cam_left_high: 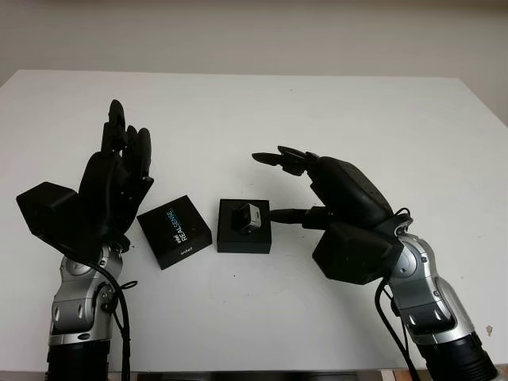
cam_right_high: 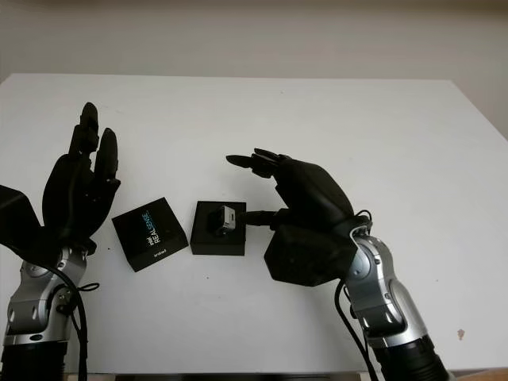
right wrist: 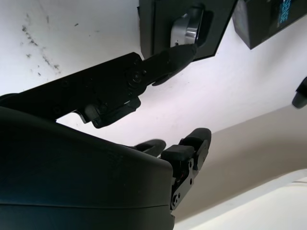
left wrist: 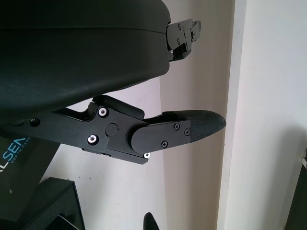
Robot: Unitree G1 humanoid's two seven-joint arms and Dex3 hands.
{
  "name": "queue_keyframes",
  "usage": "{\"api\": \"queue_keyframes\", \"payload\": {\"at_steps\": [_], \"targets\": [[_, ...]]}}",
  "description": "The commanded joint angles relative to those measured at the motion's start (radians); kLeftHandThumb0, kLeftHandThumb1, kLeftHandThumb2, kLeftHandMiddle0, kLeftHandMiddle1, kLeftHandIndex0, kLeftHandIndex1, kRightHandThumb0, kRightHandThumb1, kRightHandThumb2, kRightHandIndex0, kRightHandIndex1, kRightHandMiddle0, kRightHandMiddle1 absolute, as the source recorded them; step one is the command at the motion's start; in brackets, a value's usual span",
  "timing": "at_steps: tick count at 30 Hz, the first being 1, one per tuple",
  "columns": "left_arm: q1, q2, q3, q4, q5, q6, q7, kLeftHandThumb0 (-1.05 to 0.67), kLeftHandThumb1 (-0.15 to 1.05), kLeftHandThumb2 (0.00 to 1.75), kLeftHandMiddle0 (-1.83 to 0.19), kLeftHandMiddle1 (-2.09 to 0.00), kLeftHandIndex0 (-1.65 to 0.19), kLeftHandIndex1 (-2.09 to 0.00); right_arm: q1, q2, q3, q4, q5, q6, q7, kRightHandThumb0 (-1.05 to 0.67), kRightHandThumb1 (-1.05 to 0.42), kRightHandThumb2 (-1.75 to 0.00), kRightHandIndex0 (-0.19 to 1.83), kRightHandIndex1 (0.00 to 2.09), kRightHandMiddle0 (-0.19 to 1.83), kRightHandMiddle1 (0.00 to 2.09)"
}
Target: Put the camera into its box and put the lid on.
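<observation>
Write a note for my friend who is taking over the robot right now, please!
Left hand: open, raised above the table to the left of the lid, holding nothing.
Right hand: open, just right of the box, one finger reaching toward the camera.
The camera sits in the box at a tilt, not fully down. The lid lies on the table beside the box, on its left.
Done: camera is in the box.
Left: likely push it flat, then put the lid on.

One camera (cam_left_high: 249, 217), one open box (cam_left_high: 244, 235), one lid (cam_left_high: 175, 231), and two hands on one table (cam_left_high: 333, 111).
</observation>
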Motion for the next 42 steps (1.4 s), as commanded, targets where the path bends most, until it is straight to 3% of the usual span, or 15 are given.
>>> {"api": "queue_keyframes", "payload": {"at_steps": [1, 6, 7, 8, 10, 12, 23, 42], "targets": [[0.001, 0.001, 0.001, -0.014, -0.003, -0.007, -0.003, -0.59, 1.05, 0.52, 0.19, 0.00, 0.19, 0.00, 0.016, 0.004, 0.021, -0.045, -0.042, 0.014, 0.000, -0.59, -0.82, -0.04, 0.42, 0.23, 0.44, 0.31], [0.005, 0.005, -0.004, -0.016, 0.007, -0.013, -0.004, -0.60, 1.05, 0.52, 0.19, 0.00, 0.19, 0.00, 0.014, 0.025, 0.072, -0.057, -0.133, 0.048, 0.006, -0.62, -0.83, -0.05, 0.38, 0.20, 0.43, 0.32], [0.006, 0.005, -0.005, -0.018, 0.007, -0.011, -0.004, -0.60, 1.05, 0.52, 0.19, 0.00, 0.19, 0.00, 0.011, 0.029, 0.080, -0.048, -0.148, 0.047, -0.003, -0.62, -0.82, -0.05, 0.38, 0.20, 0.42, 0.39], [0.006, 0.004, -0.004, -0.020, 0.005, -0.010, -0.004, -0.60, 1.05, 0.52, 0.19, 0.00, 0.19, 0.00, 0.008, 0.030, 0.087, -0.038, -0.167, 0.044, -0.011, -0.62, -0.81, -0.05, 0.38, 0.21, 0.33, 0.63], [0.007, -0.001, -0.004, -0.024, 0.005, -0.008, 0.002, -0.60, 1.05, 0.51, 0.19, 0.00, 0.19, 0.00, 0.000, 0.035, 0.101, -0.022, -0.203, 0.047, -0.022, -0.63, -0.81, -0.05, 0.37, 0.22, 0.24, 0.90], [0.008, 0.000, -0.006, -0.026, 0.005, -0.006, 0.001, -0.60, 1.05, 0.51, 0.19, 0.00, 0.19, 0.00, -0.009, 0.038, 0.116, 0.000, -0.251, 0.046, -0.047, -0.65, -0.81, -0.06, 0.38, 0.22, 0.22, 0.96], [0.004, 0.001, -0.012, -0.020, 0.010, -0.003, 0.003, -0.60, 1.05, 0.54, 0.19, 0.00, 0.19, 0.00, -0.042, 0.077, 0.169, 0.073, -0.432, 0.069, -0.153, -0.67, -0.82, -0.06, 0.46, 0.27, 0.35, 0.88], [-0.003, 0.003, -0.013, -0.015, 0.019, -0.005, 0.010, -0.60, 1.05, 0.54, 0.19, 0.00, 0.19, 0.00, -0.052, 0.072, 0.185, 0.089, -0.452, 0.061, -0.152, -0.68, -0.86, -0.05, 0.46, 0.32, 0.41, 0.74]]}}
